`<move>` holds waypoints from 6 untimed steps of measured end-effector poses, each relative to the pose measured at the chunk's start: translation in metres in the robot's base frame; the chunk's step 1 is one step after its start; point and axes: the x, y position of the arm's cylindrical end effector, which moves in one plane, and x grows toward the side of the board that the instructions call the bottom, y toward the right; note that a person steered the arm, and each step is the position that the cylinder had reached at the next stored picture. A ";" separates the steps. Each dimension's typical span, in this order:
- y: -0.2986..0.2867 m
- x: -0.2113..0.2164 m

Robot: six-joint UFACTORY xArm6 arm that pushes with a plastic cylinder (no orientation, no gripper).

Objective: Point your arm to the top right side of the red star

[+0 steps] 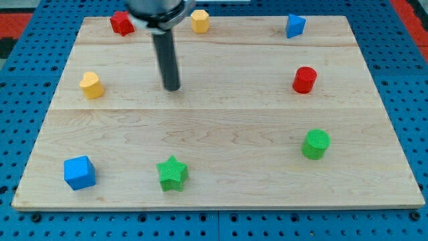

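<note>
Eight blocks on our board (221, 134): two red, two yellow, two blue, two green.
My tip (172, 88) stands below-right of the red star (121, 23), apart; we carry no pincer.

My tip (172, 88) stood on the wooden board (221, 174), below and to the right of the red star (121, 23), apart from it.

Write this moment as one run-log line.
tip: my tip on bare board | target: red star at top left, tip below and to its right, apart | contact: none | step: not yet done
</note>
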 end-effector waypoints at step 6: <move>-0.055 -0.181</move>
